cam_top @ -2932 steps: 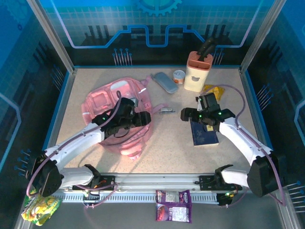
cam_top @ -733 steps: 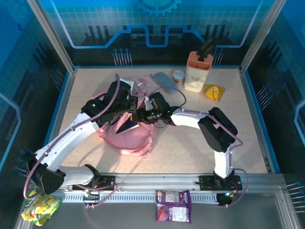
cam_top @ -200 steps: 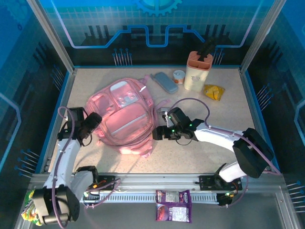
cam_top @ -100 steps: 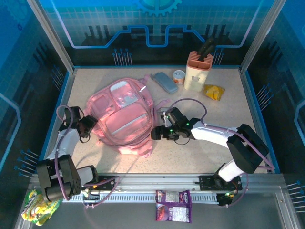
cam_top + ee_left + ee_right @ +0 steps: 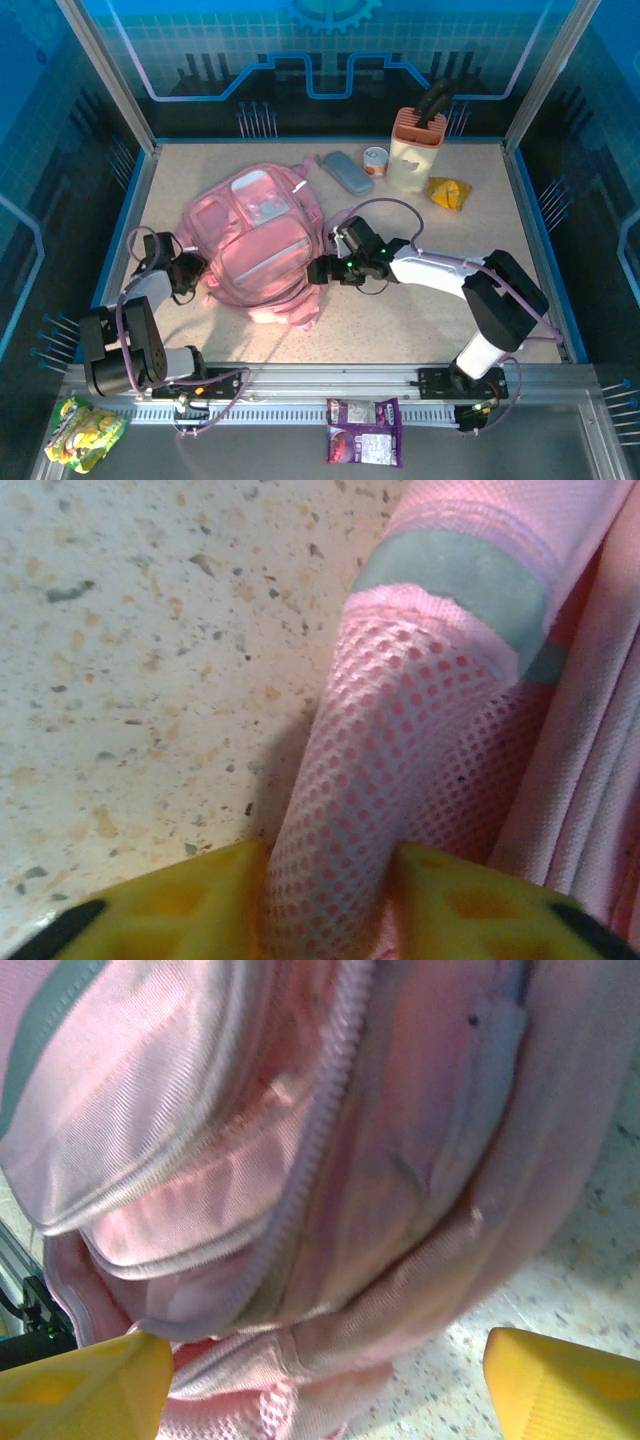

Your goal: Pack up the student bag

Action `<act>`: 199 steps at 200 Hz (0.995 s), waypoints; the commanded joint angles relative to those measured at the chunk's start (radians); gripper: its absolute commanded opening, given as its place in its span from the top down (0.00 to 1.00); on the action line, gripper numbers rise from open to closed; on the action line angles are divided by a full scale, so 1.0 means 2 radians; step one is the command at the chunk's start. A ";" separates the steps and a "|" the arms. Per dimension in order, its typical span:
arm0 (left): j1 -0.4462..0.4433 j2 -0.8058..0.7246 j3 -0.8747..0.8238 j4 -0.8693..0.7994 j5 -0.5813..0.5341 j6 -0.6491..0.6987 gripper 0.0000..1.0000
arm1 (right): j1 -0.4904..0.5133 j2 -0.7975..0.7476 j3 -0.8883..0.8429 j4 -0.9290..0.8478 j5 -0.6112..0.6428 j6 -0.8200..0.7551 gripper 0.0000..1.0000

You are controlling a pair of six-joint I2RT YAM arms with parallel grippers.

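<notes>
left claw (image 5: 325, 905) clenches the mesh strap (image 5: 400, 730) at the student bag's (image 5: 260, 245) 8 o'clock edge, likely to anchor it on the table (image 5: 450, 300); right claw (image 5: 322, 270), released, gapes at its 4 o'clock side facing the zipper (image 5: 320, 1130), probably to close it.

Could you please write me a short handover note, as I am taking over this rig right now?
Left gripper: jaws pinch the mesh strap at the left side of the student bag.
Right gripper: open, holding nothing, at the bag's right side.
Bag: lying front-up on the table; the zip seen from the right wrist looks open.
Done: cannot tell, contents hidden.
Left: the grey case, small can and yellow packet lie outside the bag, possibly still to pack.
</notes>
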State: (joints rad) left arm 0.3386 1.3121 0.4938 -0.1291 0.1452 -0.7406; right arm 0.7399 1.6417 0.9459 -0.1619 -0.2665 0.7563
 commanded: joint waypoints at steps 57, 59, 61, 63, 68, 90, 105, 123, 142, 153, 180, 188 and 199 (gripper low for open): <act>0.004 -0.032 -0.033 -0.008 0.025 -0.001 1.00 | 0.001 0.102 0.123 0.021 -0.009 -0.038 0.35; 0.003 -0.035 -0.034 -0.011 0.024 -0.001 1.00 | 0.001 0.105 0.126 0.022 -0.009 -0.039 0.35; 0.004 -0.040 -0.036 -0.012 0.023 -0.002 1.00 | 0.001 0.108 0.131 0.023 -0.010 -0.040 0.36; 0.004 -0.043 -0.037 -0.014 0.023 -0.002 1.00 | 0.001 0.111 0.135 0.023 -0.010 -0.042 0.36; 0.004 -0.051 -0.042 -0.016 0.023 -0.005 1.00 | -0.001 0.120 0.148 0.023 -0.012 -0.047 0.37; 0.003 -0.100 -0.064 -0.024 0.032 -0.023 1.00 | -0.008 0.164 0.216 0.015 -0.022 -0.082 0.37; 0.002 -0.136 -0.077 -0.033 0.047 -0.037 1.00 | -0.018 0.198 0.269 -0.010 -0.026 -0.100 0.34; -0.009 -0.180 -0.096 -0.039 0.055 -0.060 1.00 | -0.034 0.224 0.317 -0.039 -0.038 -0.115 0.28; -0.030 -0.220 -0.110 -0.047 0.057 -0.092 1.00 | -0.049 0.224 0.344 -0.086 -0.017 -0.142 0.23; -0.047 -0.238 -0.114 -0.046 0.056 -0.112 1.00 | -0.058 0.212 0.342 -0.107 0.003 -0.153 0.20; -0.096 -0.265 -0.116 -0.053 0.033 -0.171 1.00 | -0.080 0.158 0.306 -0.139 0.057 -0.167 0.17; -0.111 -0.269 -0.119 -0.043 0.029 -0.191 1.00 | -0.083 0.141 0.292 -0.148 0.073 -0.170 0.17; -0.129 -0.270 -0.117 -0.038 0.024 -0.214 1.00 | -0.083 0.121 0.276 -0.159 0.088 -0.176 0.17</act>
State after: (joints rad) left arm 0.1539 0.7979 0.2680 -0.2245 0.1421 -1.0233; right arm 0.5900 2.0075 1.5497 -0.3744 -0.1902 0.4603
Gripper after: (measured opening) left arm 0.088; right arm 0.829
